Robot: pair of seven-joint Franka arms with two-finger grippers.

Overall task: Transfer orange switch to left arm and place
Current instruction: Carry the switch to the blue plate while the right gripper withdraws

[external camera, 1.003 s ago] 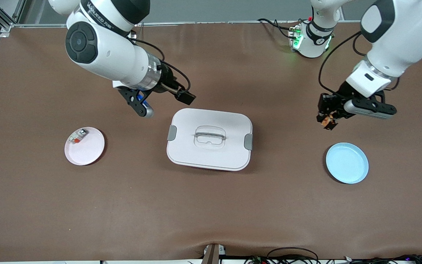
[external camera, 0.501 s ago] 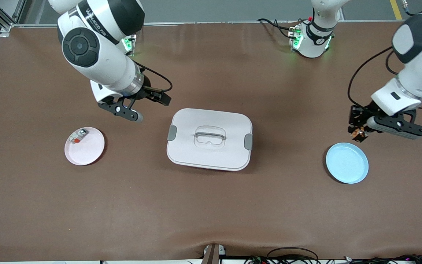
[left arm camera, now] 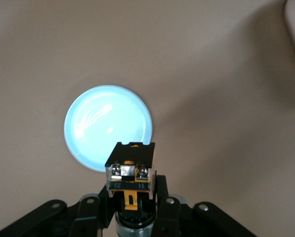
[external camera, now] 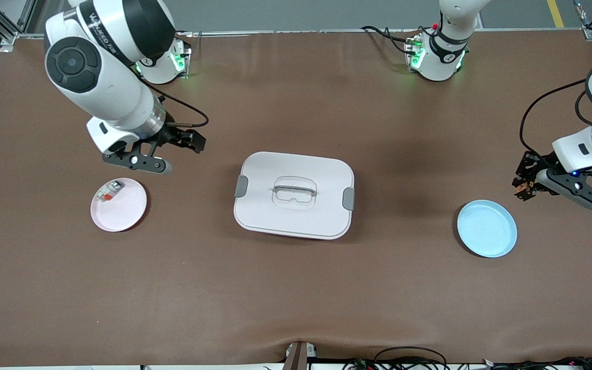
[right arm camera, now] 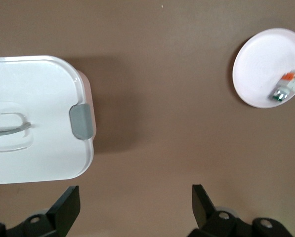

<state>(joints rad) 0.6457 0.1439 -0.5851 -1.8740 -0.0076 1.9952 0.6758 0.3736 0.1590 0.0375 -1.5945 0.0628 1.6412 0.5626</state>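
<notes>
Left end effector [external camera: 524, 189]: clamped on the orange switch [left arm camera: 131, 169]; swung out from near the box [external camera: 294, 195] toward the worktop [external camera: 296, 298] edge at the left arm's end, now over bare cloth just beside the blue plate [external camera: 486, 228].
Right end effector [right arm camera: 137, 205]: fingers spread wide, nothing held; drawn back from the box toward the pink plate [external camera: 118, 204], which carried a white-grey part [external camera: 108, 190].
Meaning: handover seemingly done; only the set-down left.
Room: open cloth around the blue plate, box well apart, worktop edge close by the left arm.
</notes>
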